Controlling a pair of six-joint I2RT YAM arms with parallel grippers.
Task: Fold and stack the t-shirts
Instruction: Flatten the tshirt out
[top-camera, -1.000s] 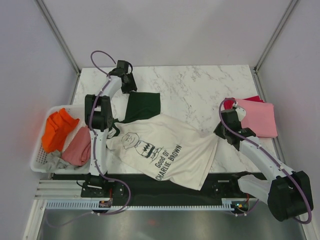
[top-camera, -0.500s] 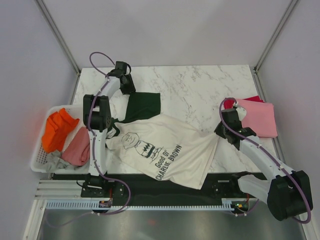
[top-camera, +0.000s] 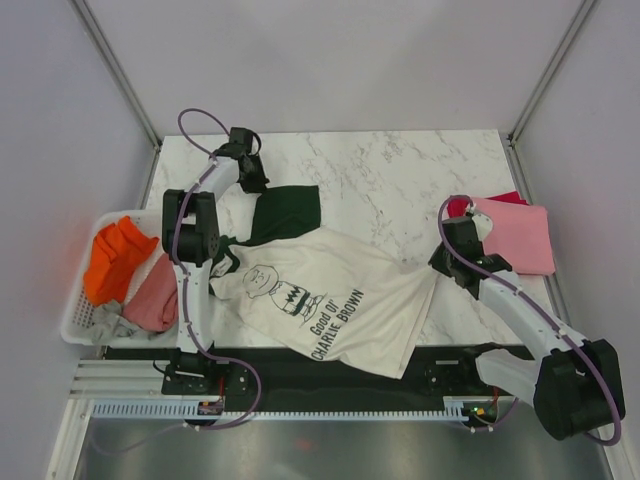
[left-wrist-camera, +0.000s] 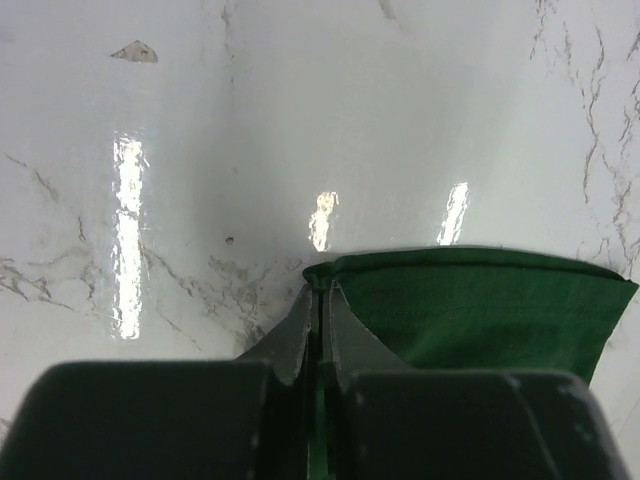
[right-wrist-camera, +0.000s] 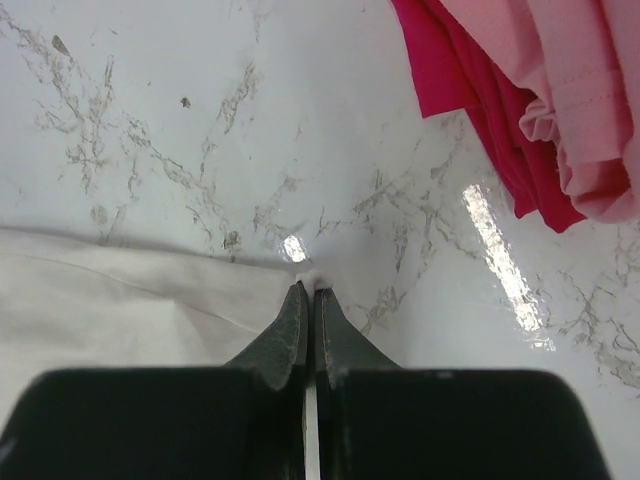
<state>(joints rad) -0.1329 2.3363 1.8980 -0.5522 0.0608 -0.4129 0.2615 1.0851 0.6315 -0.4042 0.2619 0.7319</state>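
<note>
Left gripper (left-wrist-camera: 320, 305) pinches the sleeve (left-wrist-camera: 480, 300) corner at its tips, right gripper (right-wrist-camera: 308, 293) pinches the shirt (right-wrist-camera: 120, 300) edge. I'd draw them apart evenly, cloth low.

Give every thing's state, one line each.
Large cream t-shirt with dark green sleeves: spread, unfolded.
Left gripper: shut on green sleeve.
Right gripper: shut on cream edge.
Plain pink t-shirt: folded, atop crimson t-shirt.
Orange t-shirt: crumpled in white slatted basket.
Dusty-rose t-shirt: crumpled there.
Grey t-shirt: crumpled there.
</note>
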